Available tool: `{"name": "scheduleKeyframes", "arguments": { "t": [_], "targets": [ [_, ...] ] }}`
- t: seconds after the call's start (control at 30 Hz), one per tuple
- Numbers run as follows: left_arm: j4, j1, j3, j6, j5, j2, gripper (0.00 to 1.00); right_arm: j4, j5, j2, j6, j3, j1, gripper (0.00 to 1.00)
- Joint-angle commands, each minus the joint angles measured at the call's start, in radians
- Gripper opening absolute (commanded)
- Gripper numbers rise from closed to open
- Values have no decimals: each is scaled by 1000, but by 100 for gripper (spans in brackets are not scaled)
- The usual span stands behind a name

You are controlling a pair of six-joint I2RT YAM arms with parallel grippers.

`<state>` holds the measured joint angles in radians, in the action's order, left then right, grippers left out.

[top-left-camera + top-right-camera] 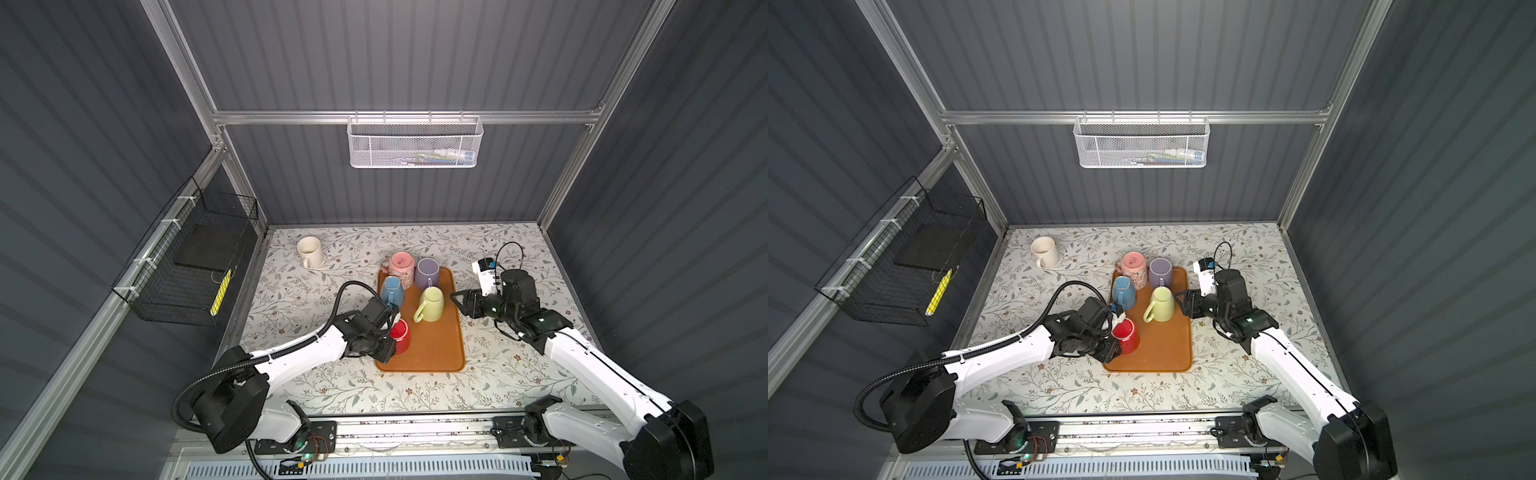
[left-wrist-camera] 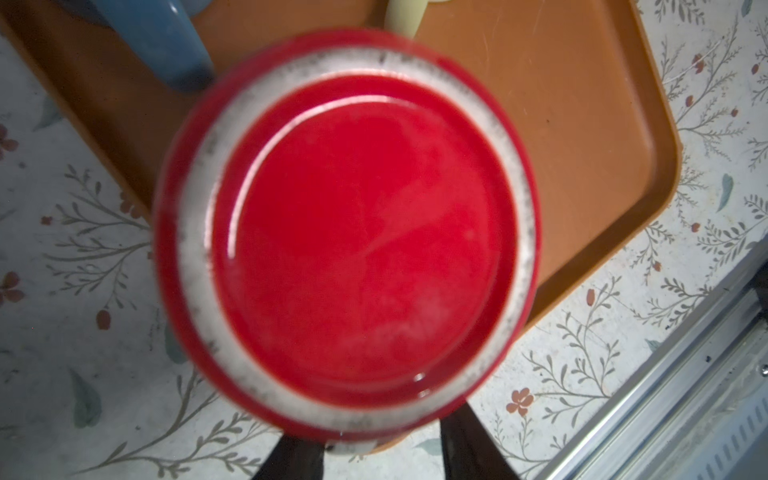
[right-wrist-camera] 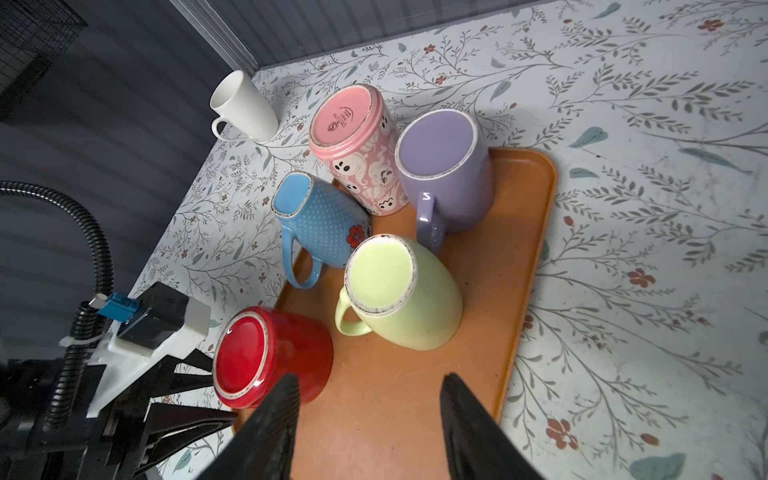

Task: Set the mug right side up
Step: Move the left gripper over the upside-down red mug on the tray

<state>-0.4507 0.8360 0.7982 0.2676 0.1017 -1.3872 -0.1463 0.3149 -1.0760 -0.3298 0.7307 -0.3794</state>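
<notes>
Bench (image 1: 519, 374): floral-print top, walls on left, far and right sides. Directly on it are two items. Orange tray (image 1: 436, 345) sits roughly centre, long axis near-far. White mug (image 1: 309, 251) is upright at far left, handle facing near, well apart from the tray. Tray load is five mugs, all base up: red mug (image 1: 401, 334) at near-left edge, blue mug (image 1: 392, 293) at left edge, pink ghost-print mug (image 1: 402, 270) at far-left corner, purple mug (image 1: 428, 272) at far right, yellow-green mug (image 1: 431, 305) mid-tray. Can't tell if pink and blue sit fully inside the rim.
</notes>
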Motion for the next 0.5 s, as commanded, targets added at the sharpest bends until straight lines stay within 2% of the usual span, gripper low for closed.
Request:
{"name": "scheduleKeyframes", "arguments": {
  "t": [0.0,0.07,0.23,0.47],
  "targets": [
    [21,29,-36,79,-7,40,43,18,10,0,-4,-16,4,57],
    [21,44,-38,106,-25,50,43,26,51,-10,-6,-13,5,57],
    [12,58,-33,151,-108,58,43,36,56,-25,-2,-2,4,57],
    [-56,60,16,172,-241,-34,43,16,47,-7,2,-9,4,57]
  ]
}}
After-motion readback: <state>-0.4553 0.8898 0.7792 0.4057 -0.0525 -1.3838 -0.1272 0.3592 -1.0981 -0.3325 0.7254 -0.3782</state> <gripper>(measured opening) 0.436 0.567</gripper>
